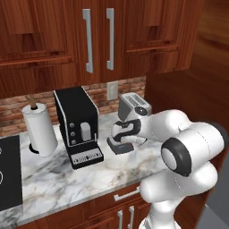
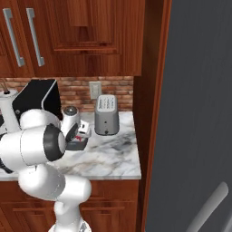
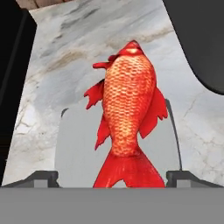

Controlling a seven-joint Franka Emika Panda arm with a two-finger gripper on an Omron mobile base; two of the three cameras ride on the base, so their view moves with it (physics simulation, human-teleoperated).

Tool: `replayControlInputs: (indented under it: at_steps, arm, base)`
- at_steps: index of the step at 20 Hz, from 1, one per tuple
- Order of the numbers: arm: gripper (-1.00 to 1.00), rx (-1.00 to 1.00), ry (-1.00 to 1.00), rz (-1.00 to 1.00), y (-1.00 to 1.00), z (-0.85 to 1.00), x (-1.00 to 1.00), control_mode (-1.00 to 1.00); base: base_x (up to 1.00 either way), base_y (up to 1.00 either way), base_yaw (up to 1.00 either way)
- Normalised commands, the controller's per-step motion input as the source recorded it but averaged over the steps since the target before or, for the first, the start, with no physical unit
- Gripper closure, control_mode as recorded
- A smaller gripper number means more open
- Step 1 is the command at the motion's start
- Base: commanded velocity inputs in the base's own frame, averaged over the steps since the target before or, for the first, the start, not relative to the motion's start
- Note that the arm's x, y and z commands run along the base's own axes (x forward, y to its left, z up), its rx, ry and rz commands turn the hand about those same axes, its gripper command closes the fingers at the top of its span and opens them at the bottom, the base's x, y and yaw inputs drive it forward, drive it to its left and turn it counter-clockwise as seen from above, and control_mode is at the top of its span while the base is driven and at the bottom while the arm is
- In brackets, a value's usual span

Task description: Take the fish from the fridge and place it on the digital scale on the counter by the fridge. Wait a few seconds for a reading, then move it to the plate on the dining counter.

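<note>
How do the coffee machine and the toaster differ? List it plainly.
The coffee machine is black and boxy; the toaster is silver with rounded edges. The coffee machine stands taller than the toaster. The coffee machine sits beside the paper towel roll; the toaster sits at the counter's fridge end. Both stand upright on the marble against the brick wall.

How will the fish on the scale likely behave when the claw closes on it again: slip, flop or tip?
The fish looks rigid, a moulded figure with stiff fins, so it probably won't flop. Its scaly body looks glossy and rounded, so it might slip between the fingers. Lying flat on the digital scale, it seems unlikely to roll. The claw stands open around the tail.
</note>
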Motion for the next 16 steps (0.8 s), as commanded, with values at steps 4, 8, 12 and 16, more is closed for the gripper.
replayControlInputs:
  at_steps: [4, 8, 12, 16]
  arm:
    - [-1.0, 0.0, -0.19, -0.06, 0.0, 0.61, -0.66, -1.0]
    - [-1.0, -0.01, -0.25, -0.04, 0.0, 0.94, -0.49, -1.0]
    - [-1.0, 0.0, -0.17, -0.04, 0.0, 0.81, -0.19, -1.0]
    - [-1.0, 0.0, 0.01, -0.01, 0.0, 0.12, 0.0, -1.0]
  base:
    - [0.0, 0.0, 0.0]
    - [0.0, 0.0, 0.0]
    - [0.0, 0.0, 0.0]
    - [0.0, 0.0, 0.0]
